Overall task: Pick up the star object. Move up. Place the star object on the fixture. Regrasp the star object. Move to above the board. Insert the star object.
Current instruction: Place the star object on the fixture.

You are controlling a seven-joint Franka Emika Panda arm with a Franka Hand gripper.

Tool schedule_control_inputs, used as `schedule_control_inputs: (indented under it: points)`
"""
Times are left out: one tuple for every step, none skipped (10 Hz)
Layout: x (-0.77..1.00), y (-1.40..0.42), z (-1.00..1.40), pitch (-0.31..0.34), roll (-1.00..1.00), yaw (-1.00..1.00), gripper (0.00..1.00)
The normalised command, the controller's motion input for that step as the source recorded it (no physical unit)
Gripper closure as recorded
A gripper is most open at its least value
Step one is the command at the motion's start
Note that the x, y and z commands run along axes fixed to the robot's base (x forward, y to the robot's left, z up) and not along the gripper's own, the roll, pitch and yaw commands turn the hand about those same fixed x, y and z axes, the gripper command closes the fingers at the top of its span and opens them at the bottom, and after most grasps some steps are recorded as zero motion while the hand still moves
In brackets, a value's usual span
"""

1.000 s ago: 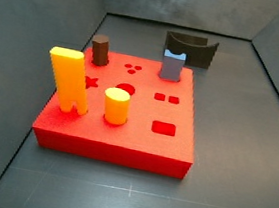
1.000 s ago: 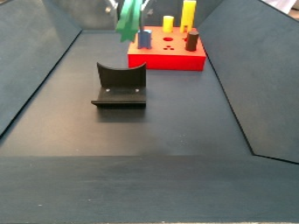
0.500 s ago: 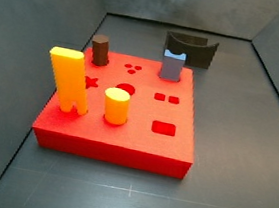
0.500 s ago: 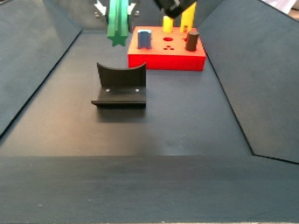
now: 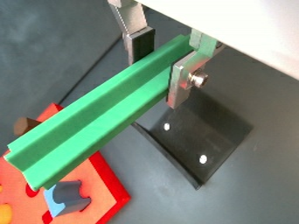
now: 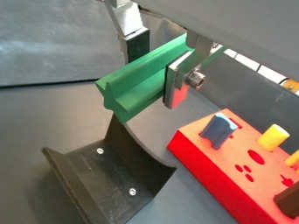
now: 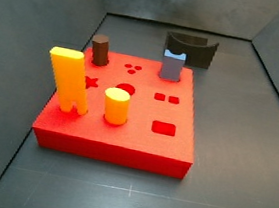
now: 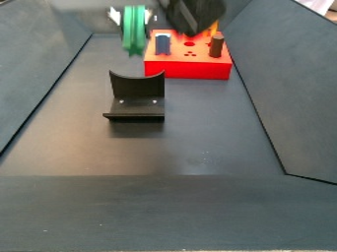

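While the gripper [image 5: 160, 63] hangs in the air above the fixture [image 5: 201, 140], its two silver fingers [image 5: 184, 77] are closed on the sides of the star object [image 5: 100, 116], a long green ridged bar that both wrist views show clamped between the dark pads. In a wrist view the bar [image 6: 142, 79] lies roughly level, one end sticking well out past the fingers, with the dark fixture [image 6: 105, 168] on the floor below it and not touching it. In a side view the bar [image 8: 132, 30] shows as a green blur near the top edge, up above the fixture [image 8: 134, 96] and slightly to its left, with a dark part of the arm [image 8: 195, 14] beside it. The board [image 7: 121, 113], a red slab, lies on the dark floor just near of the fixture [image 7: 190, 48] in that side view. On the board stand a tall yellow peg [image 7: 66, 81] at the near left, a shorter round yellow peg [image 7: 116, 106] beside it, a brown peg [image 7: 100, 49] at the far left and a grey-blue notched peg [image 7: 174, 64] at the far right. The star-shaped hole [image 7: 90, 83] sits beside the tall yellow peg, open
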Motion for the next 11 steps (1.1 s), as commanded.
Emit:
schedule_control_inputs:
  points:
    - [0.11, 0.07, -1.00, -0.034, -1.00, -0.18, 1.00]
    - [0.12, 0.07, -1.00, -0.022, -1.00, -0.17, 1.00]
    - [0.13, 0.08, -1.00, -0.019, -1.00, -0.16, 1.00]
    - [0.14, 0.09, -1.00, -0.020, -0.95, -0.15, 1.00]
    - [0.15, 0.09, -1.00, -0.018, -0.73, -0.12, 1.00]
    - [0.15, 0.10, -1.00, -0.019, -0.62, -0.10, 1.00]
    - [0.17, 0.11, -1.00, 0.000, -0.34, -0.07, 1.00]
    - [0.18, 0.10, -1.00, 0.012, -0.21, -0.06, 1.00]
    - [0.18, 0.10, -1.00, 0.015, -0.16, -0.05, 1.00]
    - [0.16, 0.10, -0.89, 0.013, -0.15, -0.05, 1.00]
    - [0.09, 0.13, -0.68, 0.006, -0.10, -0.05, 1.00]
